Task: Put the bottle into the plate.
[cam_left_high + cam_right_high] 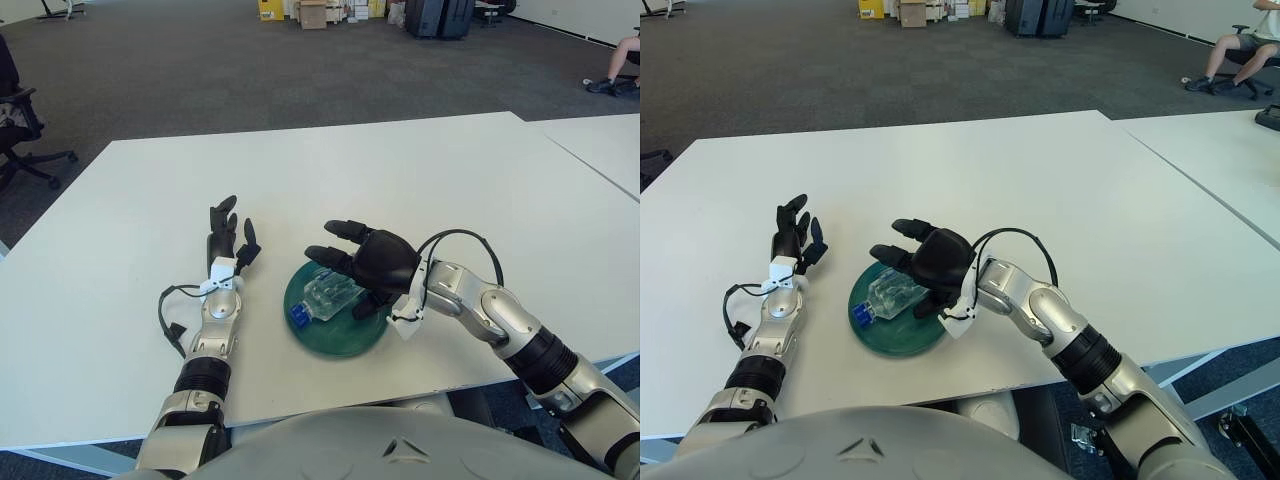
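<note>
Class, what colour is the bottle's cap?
Blue; the bottle cap shows best in the left eye view.

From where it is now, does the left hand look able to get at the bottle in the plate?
Probably not easily. The bottle lies on the green plate with the open right hand spread just above it, covering only a small part of it. The left hand shows open to the plate's left; only the blue-capped end faces it.

a white table [420,170] on grey carpet, an office chair [20,125] left, boxes [313,12] beyond
</note>
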Robot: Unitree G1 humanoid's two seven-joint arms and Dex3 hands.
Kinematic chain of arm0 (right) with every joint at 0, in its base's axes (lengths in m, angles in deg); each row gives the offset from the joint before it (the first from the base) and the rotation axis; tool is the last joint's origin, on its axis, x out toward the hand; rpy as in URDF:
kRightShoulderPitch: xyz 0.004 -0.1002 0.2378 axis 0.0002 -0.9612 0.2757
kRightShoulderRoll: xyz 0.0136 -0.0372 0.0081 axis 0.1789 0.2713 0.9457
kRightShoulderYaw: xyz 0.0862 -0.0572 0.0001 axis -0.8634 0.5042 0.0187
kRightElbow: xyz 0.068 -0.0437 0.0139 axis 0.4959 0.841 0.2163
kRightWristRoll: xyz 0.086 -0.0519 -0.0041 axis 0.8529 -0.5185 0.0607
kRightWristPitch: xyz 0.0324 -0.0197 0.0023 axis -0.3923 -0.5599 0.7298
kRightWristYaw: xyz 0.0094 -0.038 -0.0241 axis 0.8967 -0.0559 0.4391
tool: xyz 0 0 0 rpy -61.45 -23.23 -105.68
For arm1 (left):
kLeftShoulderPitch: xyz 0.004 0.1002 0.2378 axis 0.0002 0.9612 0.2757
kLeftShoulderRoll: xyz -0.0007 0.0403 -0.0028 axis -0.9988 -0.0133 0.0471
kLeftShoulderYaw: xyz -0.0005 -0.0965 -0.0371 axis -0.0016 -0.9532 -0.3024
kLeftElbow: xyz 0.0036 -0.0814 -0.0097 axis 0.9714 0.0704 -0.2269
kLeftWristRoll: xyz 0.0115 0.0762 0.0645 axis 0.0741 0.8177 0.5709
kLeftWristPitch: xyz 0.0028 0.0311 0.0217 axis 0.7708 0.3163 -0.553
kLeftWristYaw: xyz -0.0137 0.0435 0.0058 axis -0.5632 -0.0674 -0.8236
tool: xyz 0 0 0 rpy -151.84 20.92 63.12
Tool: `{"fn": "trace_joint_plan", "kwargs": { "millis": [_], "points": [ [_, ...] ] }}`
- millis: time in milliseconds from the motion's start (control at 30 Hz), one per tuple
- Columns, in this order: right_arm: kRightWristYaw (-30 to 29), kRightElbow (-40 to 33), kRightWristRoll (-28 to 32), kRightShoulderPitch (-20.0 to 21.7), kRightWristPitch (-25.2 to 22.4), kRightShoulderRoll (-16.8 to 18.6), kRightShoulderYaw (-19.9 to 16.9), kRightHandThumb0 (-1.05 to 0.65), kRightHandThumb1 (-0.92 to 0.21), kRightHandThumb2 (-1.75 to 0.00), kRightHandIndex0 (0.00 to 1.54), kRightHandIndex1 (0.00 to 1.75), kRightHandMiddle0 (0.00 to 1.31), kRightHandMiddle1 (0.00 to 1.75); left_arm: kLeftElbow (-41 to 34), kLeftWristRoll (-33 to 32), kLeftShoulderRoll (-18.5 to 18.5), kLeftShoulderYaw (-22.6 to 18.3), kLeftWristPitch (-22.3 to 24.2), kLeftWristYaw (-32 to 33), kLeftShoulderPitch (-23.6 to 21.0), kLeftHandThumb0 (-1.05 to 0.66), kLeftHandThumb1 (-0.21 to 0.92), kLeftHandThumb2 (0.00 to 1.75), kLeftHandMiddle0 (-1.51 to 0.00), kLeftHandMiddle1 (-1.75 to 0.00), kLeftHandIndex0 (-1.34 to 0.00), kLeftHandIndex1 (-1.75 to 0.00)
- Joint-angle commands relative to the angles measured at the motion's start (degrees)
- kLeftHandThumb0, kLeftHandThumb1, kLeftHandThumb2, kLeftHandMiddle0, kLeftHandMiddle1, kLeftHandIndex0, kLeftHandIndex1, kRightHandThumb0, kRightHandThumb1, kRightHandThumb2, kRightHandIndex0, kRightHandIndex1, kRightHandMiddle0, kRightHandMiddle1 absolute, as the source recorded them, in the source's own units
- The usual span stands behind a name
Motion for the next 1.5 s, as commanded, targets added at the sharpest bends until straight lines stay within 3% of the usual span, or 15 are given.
{"fn": "trace_joint_plan", "kwargs": {
  "millis": [0, 167, 567, 700, 800, 867, 1033, 1267, 1467],
  "points": [
    [-0.6, -0.5, -0.9, 0.2, -1.0, -0.3, -1.5, -1.05, -0.92, -0.83, 0.00, 0.00, 0.00, 0.00, 0.3, 0.4, -0.7, -0.1, -0.3, 0.1, -1.4, -0.72, 0.92, 0.85, -0.39, -0.01, 0.00, -0.81],
    [-4.7, -0.1, -1.4, 0.5, -3.3, 1.6, -4.0, -1.05, -0.92, -0.84, 0.00, 0.00, 0.00, 0.00, 0.0, 0.1, -0.7, -0.1, -0.3, -0.3, -1.3, -0.73, 0.92, 0.85, -0.38, 0.00, 0.00, -0.81],
    [-8.4, 5.9, 6.3, 9.7, -9.3, 6.7, -13.5, -1.05, -0.92, -0.81, 0.00, 0.00, 0.01, 0.01, -1.9, 0.6, -0.8, 0.4, 0.2, -0.3, -0.8, -0.74, 0.92, 0.84, -0.38, 0.00, 0.00, -0.79],
    [-8.9, 5.2, 14.7, 11.0, -11.1, 8.4, -19.4, -1.05, -0.92, -0.80, 0.01, 0.01, 0.04, 0.03, -2.4, 1.2, -1.0, 0.6, 0.9, 0.1, -0.6, -0.75, 0.92, 0.85, -0.38, 0.00, 0.00, -0.77],
    [-10.5, 5.6, 22.2, 10.6, -13.1, 12.3, -23.2, -1.05, -0.92, -0.79, 0.04, 0.02, 0.07, 0.05, -2.5, 1.3, -1.0, 0.5, 1.0, 0.4, -0.5, -0.74, 0.92, 0.85, -0.38, 0.00, 0.00, -0.76],
    [-10.9, 5.6, 26.6, 10.1, -14.4, 14.5, -24.9, -1.04, -0.92, -0.78, 0.09, 0.01, 0.03, 0.23, -2.7, 1.3, -0.9, 0.5, 1.1, 0.4, -0.4, -0.74, 0.92, 0.85, -0.38, 0.00, 0.00, -0.75],
    [-9.6, 6.6, 36.0, 10.2, -17.4, 17.1, -28.9, -1.02, -0.92, -0.75, 0.14, 0.01, 0.00, 0.39, -3.1, 1.1, -0.8, 0.3, 1.3, 0.3, -0.2, -0.73, 0.92, 0.85, -0.39, -0.01, 0.00, -0.76],
    [-11.8, 24.1, 47.2, 15.8, -15.2, 18.0, -36.6, -0.90, -0.92, -0.75, 0.23, 0.05, 0.00, 0.53, -3.0, 0.3, -0.5, 0.1, 0.9, -0.2, -0.2, -0.72, 0.92, 0.85, -0.40, -0.01, 0.00, -0.76],
    [-13.6, 32.2, 53.3, 16.7, -13.7, 21.5, -39.6, -0.81, -0.92, -0.81, 0.28, 0.06, 0.00, 0.60, -3.4, 0.1, -0.3, 0.3, 1.0, -0.4, 0.1, -0.72, 0.92, 0.84, -0.39, -0.01, 0.00, -0.76]
  ]
}}
